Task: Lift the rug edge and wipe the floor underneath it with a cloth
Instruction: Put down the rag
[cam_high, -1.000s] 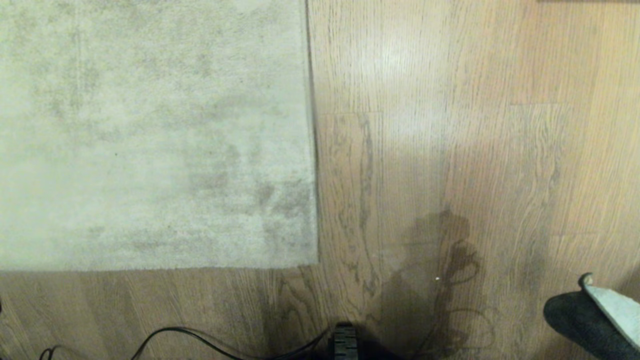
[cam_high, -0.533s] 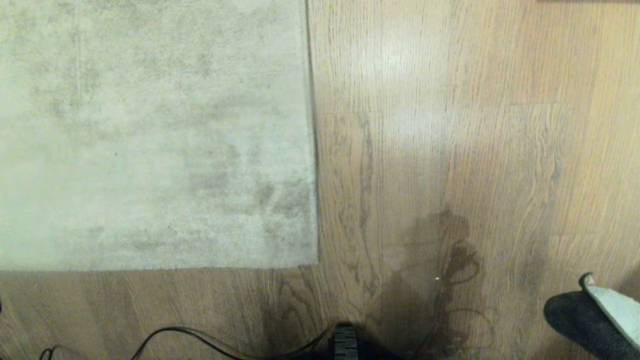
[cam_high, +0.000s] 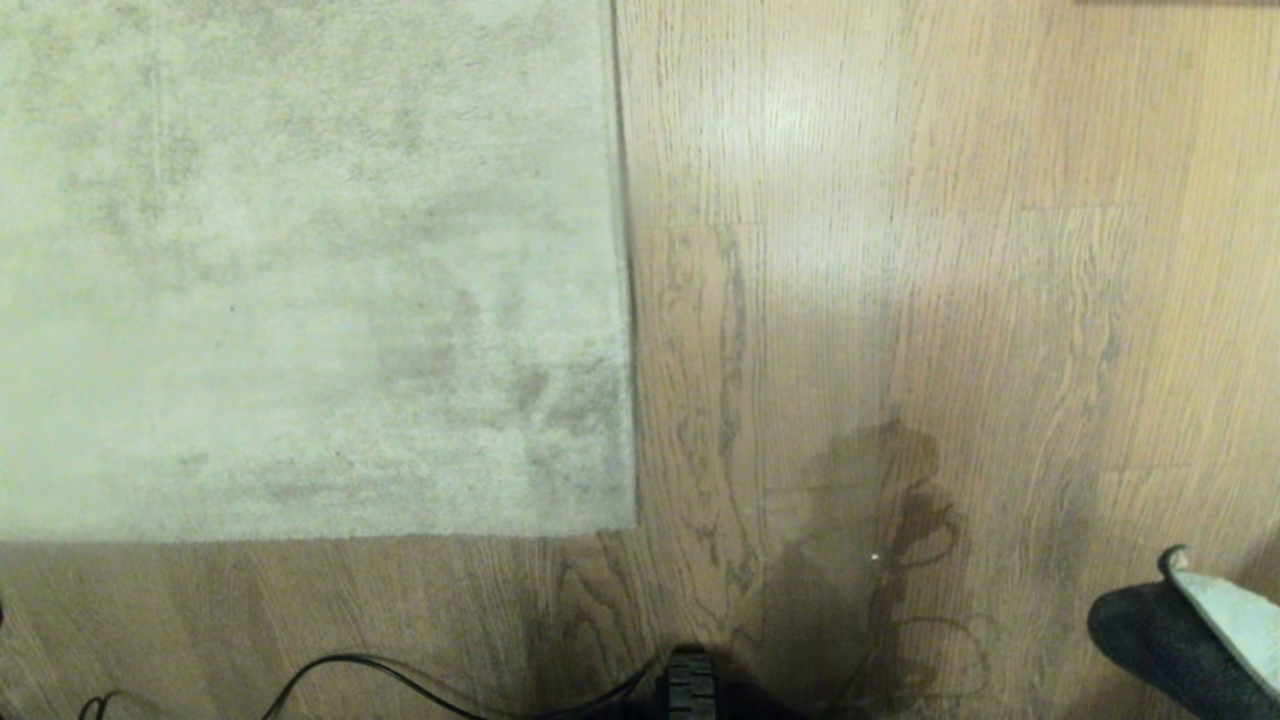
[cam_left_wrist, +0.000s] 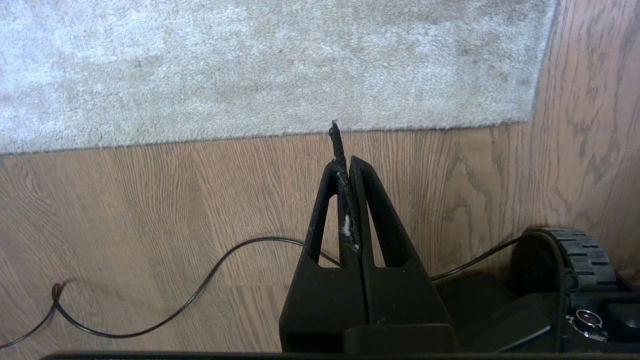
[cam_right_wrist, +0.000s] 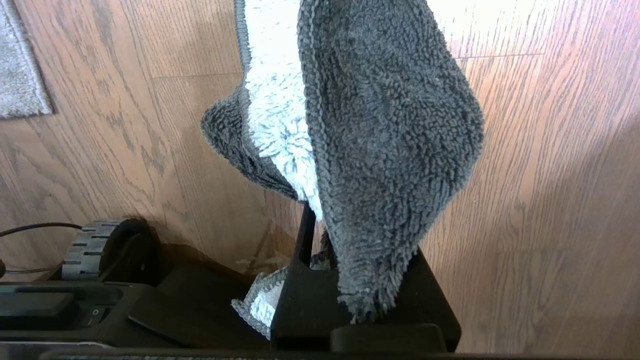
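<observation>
Now, rug (cam_high: 300, 270): flat on the floor (cam_high: 900, 300); near corner toward the robot.
Handling: probably floppy and thin-edged; take the rim near that corner (cam_left_wrist: 520, 107).
Cloth (cam_right_wrist: 380, 125): soft, light, drapes limply.
Left gripper (cam_left_wrist: 345, 165): low above bare planks, short of the rug's edge, jaws together, empty.
Right gripper (cam_right_wrist: 320, 235): low beside the base, clamped on the cloth.

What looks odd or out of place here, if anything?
One oddity: a frayed black strip sticks out past the shut left gripper, with white fluff between its fingers. The rug lies flat and square on the floor. The right gripper holds the cloth.
</observation>
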